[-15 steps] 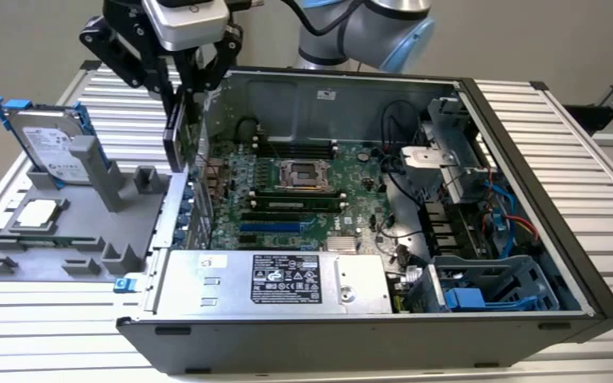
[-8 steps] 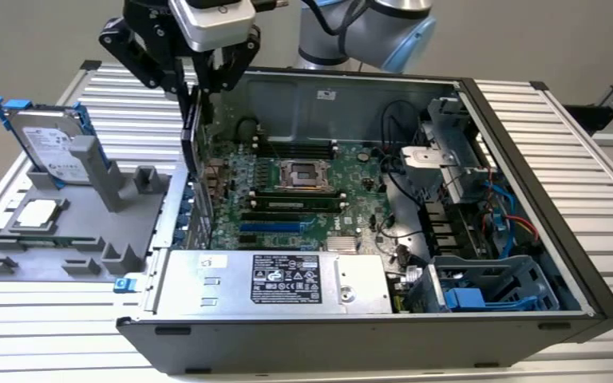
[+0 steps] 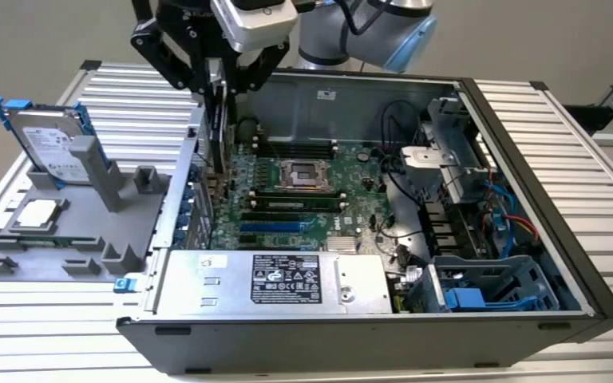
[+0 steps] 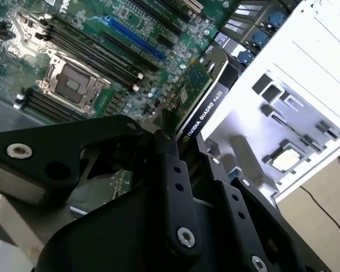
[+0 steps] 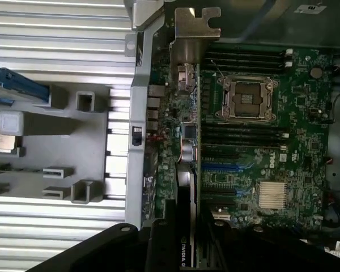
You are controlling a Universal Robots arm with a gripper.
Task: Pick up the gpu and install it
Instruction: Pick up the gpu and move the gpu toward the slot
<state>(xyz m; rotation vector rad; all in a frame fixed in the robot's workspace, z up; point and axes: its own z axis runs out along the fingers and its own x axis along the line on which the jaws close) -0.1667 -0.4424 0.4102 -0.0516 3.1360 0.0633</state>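
In the exterior view the gripper (image 3: 221, 86) pinched the gpu (image 3: 221, 136), which hung edge-on at its six o'clock, over the motherboard's (image 3: 285, 209) nine-o'clock edge, just beside the case wall (image 3: 184, 163).

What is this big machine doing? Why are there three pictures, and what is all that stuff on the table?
It is a robot arm. At its end is a gripper, a clamp that works as its hand. The exterior view comes from a camera standing off the arm. The two wrist views come from cameras riding on the arm, looking past its black fingers. On the slatted table lies an open computer case with a big green motherboard inside. On the exterior view's left, a grey holder props up a silver hard drive. The gripper is shut on the gpu, a thin card held on edge over the motherboard. I cannot tell whether it touches a slot.
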